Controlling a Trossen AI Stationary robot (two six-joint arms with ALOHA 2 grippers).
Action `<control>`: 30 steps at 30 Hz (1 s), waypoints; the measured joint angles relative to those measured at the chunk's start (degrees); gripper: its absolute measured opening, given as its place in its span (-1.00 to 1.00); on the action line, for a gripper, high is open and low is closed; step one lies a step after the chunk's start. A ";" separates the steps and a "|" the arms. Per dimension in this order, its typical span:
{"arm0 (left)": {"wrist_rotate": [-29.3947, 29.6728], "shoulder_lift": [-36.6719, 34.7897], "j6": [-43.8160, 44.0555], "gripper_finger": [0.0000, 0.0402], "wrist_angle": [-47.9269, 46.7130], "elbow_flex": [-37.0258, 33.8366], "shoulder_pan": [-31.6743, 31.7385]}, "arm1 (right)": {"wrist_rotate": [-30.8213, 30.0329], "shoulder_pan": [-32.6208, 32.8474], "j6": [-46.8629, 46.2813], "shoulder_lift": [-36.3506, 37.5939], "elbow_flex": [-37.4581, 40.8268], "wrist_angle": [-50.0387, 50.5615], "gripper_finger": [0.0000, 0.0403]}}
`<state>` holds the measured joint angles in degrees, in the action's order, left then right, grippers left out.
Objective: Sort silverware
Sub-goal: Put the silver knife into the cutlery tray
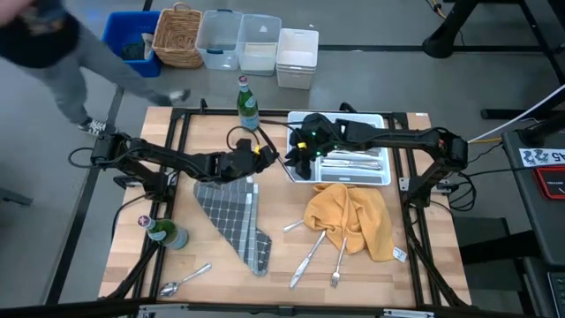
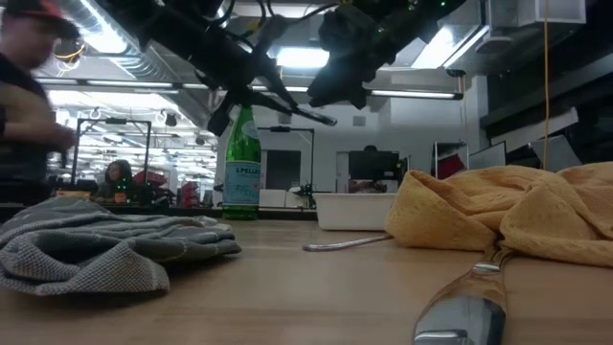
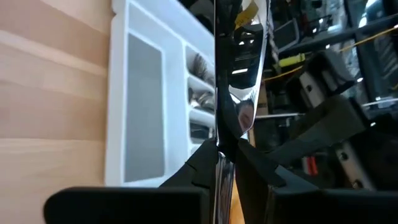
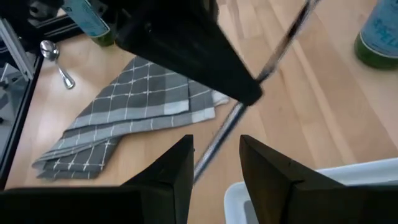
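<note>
Left wrist view shows a shiny piece of silverware [image 3: 231, 93] clamped between the left gripper's [image 3: 227, 163] dark fingers, its polished length reaching out toward the white compartmented tray [image 3: 144, 99]; whether it is a knife or a handle I cannot tell. In the high view that left gripper [image 1: 262, 154] sits mid-table, just beside the tray's [image 1: 385, 177] near-left corner. The right gripper [image 1: 302, 152] hovers close by at that same corner, its fingers [image 4: 171, 168] standing apart with nothing between them, and the held piece [image 4: 261, 74] passes slantwise in front of it. More silverware lies in the tray's compartments [image 1: 349, 162]. Loose pieces rest on the wooden table [image 1: 424, 265]: a spoon [image 1: 184, 280] near the front left edge, and a few utensils [image 1: 314, 250] partly under the yellow cloth [image 1: 353, 216]. A grey checked towel [image 1: 234, 219] lies in the middle, between two green bottles [image 1: 248, 102] [image 1: 162, 232]. Behind the table stand a wicker basket [image 1: 178, 35] and clear bins [image 1: 240, 41], with a person [image 1: 53, 53] walking past.
</note>
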<state>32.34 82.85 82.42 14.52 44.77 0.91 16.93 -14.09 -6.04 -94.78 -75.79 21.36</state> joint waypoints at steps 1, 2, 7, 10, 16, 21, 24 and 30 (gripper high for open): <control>0.09 0.00 -0.08 -0.84 0.75 0.00 0.00 | -0.14 0.03 -0.01 0.00 0.00 -0.35 -0.34; 0.10 0.00 -0.22 -0.84 1.28 0.00 0.00 | -0.51 0.08 -0.04 0.00 0.00 -0.65 -0.34; 0.17 0.00 -1.47 -0.84 3.71 0.00 0.00 | -2.76 0.26 -0.15 0.00 0.00 -0.70 -0.34; 0.36 0.00 -1.58 -0.84 4.87 0.00 0.00 | -2.16 0.26 -0.15 0.00 0.00 -0.70 -0.34; 0.68 0.00 -1.63 -0.84 6.34 0.00 0.00 | -1.83 0.26 -0.15 0.00 0.00 -0.72 -0.34; 0.96 0.04 -1.70 -0.84 8.61 0.00 0.00 | 0.53 0.26 -0.15 -0.02 0.00 -0.70 -0.35; 0.98 0.04 -2.81 -0.84 8.75 0.00 -0.12 | 0.61 0.26 -0.13 -0.02 0.00 -0.70 -0.44; 1.26 0.04 -3.44 -0.84 8.47 0.00 -0.21 | -0.27 0.05 -0.01 -0.09 0.07 0.05 -0.86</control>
<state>33.60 82.89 78.99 22.99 44.77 0.70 16.66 -14.03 -6.05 -94.88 -75.72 21.41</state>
